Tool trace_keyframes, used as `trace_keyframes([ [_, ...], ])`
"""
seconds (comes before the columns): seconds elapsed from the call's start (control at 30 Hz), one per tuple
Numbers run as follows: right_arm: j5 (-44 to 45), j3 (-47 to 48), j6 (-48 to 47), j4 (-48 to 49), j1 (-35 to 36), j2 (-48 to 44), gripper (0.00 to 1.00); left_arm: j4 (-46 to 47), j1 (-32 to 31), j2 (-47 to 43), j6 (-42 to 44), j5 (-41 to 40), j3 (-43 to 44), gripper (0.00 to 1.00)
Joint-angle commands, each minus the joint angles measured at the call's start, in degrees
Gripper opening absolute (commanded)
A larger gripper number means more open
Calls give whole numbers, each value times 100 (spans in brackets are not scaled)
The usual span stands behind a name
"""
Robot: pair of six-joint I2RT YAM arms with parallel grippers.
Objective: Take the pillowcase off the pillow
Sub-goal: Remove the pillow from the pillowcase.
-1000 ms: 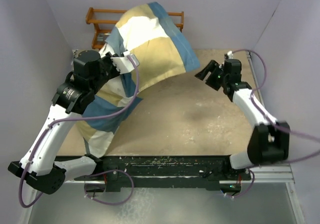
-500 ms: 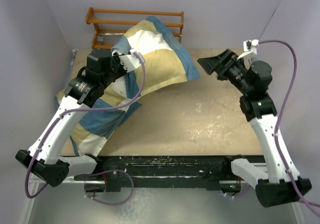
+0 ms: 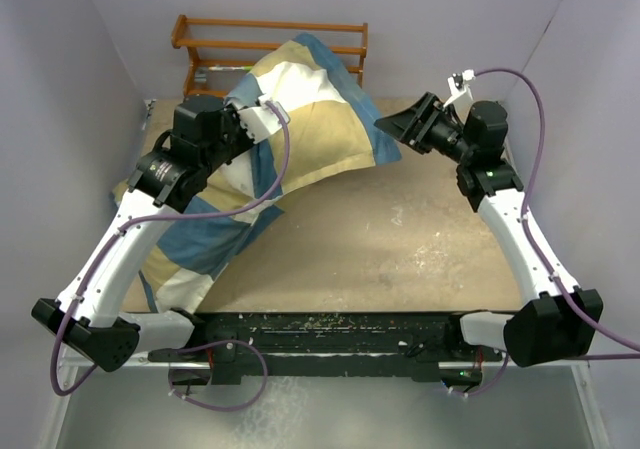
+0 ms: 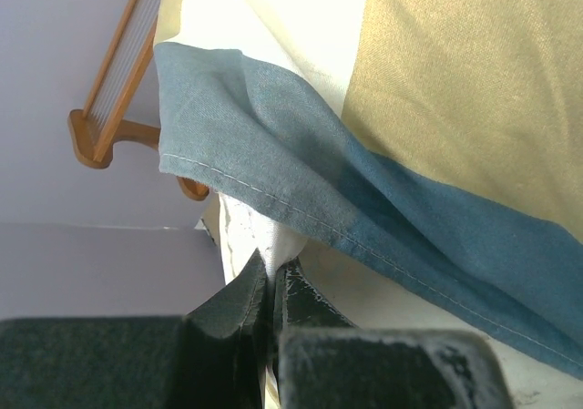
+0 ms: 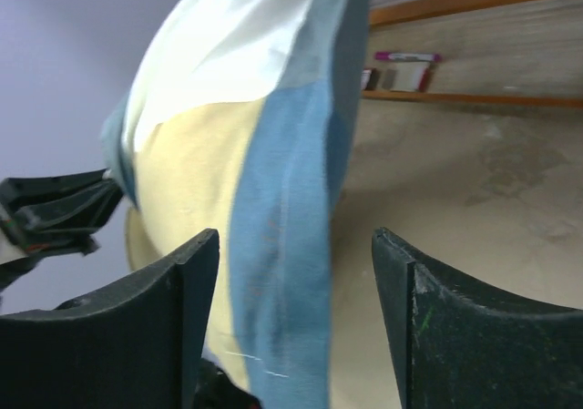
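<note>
Pinching tight, the left claw [image 4: 271, 277] has its two fingers pressed together on a thin fold of white cloth [image 4: 260, 236], just under a blue stitched hem of the pillowcase [image 3: 320, 119] — whether this fold is case or pillow, I cannot tell. The right claw [image 5: 293, 238] is spread wide w/ nothing held. In the wrist view the blue edge at the case's right corner stands in front of it, btw. the two fingers, and contact is not clear. The case is full and plump in its far-right part; the pillow itself is covered there and does not show. This plump part is held up in the air over the back-left of the counter [image 3: 420, 239], its far end up against a wooden rack [image 3: 270, 31] by the back wall. The other end is flat & loose — it spreads under the left arm toward the counter's near-left corner.
</note>
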Motion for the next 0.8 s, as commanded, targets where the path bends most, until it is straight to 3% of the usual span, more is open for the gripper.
trace_keyframes([
  [0.0,-628,90,357,683,90,-61,66,776,-9,-136,-9,-61,469,0],
  [0.23,-626,53,428,751,374,203,48,769,-9,-152,14,-76,520,0],
  [0.27,-639,98,432,750,399,237,43,766,-9,-169,25,-85,529,0],
  [0.37,-628,343,370,373,395,272,4,756,-9,-194,44,-96,522,0],
  [0.4,-558,463,304,213,319,250,0,750,-9,-211,52,-104,512,0],
  [0.6,-682,824,89,-264,-988,164,0,771,-11,-359,172,-171,340,0],
  [0.77,297,761,-598,-914,-1254,369,0,744,-9,-472,211,-184,323,0],
])
